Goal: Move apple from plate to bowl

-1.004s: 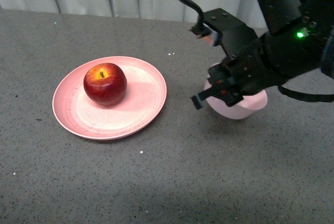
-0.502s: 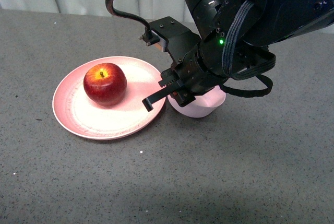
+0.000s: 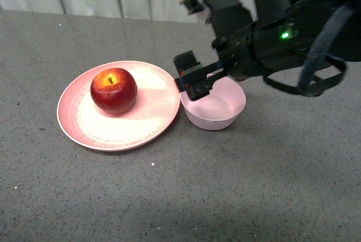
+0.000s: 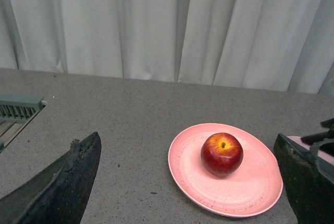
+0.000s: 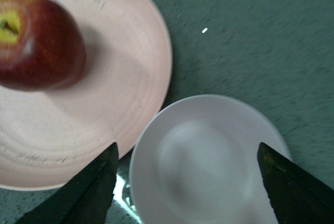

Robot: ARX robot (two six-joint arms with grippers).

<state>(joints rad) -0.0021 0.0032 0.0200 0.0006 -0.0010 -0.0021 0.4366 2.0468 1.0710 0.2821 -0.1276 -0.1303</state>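
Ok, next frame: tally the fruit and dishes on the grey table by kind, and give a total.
glossy dark red apple: 1
wide salmon-pink round plate: 1
small pale pink round bowl: 1
Total: 3

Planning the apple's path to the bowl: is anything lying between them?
No loose object. The apple sits on the plate, whose rim lies right beside the bowl. Only the right gripper, jaws open, hangs over the bowl's plate-side rim.
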